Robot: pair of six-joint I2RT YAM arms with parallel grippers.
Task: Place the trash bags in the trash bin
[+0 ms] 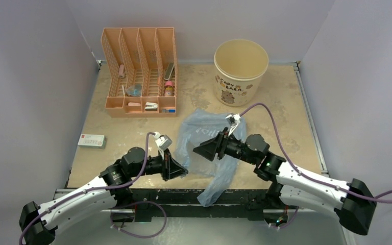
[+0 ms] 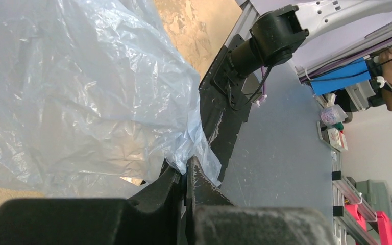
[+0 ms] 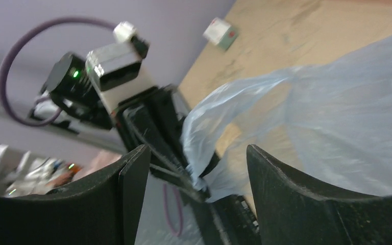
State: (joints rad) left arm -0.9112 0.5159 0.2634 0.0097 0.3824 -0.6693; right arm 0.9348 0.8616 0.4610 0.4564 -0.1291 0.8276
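Note:
A light-blue translucent trash bag [image 1: 206, 132] lies spread on the table in front of the arms, one tail [image 1: 215, 188] hanging over the near edge. My left gripper [image 1: 182, 172] is shut on the bag's near left edge; in the left wrist view the film [image 2: 81, 87] is pinched between the closed fingertips [image 2: 188, 166]. My right gripper [image 1: 200, 149] is open above the bag's middle, pointing left; in the right wrist view the bag [image 3: 311, 112] shows beyond its spread fingers [image 3: 132, 168] and nothing is between them. The cream trash bin [image 1: 241, 71] stands upright at the back, apart from both grippers.
An orange mesh file organizer [image 1: 140, 71] with small items stands at the back left. A small white box [image 1: 91, 141] lies at the left. The table's black near edge [image 1: 184, 196] runs under the bag's tail. Grey walls close in both sides.

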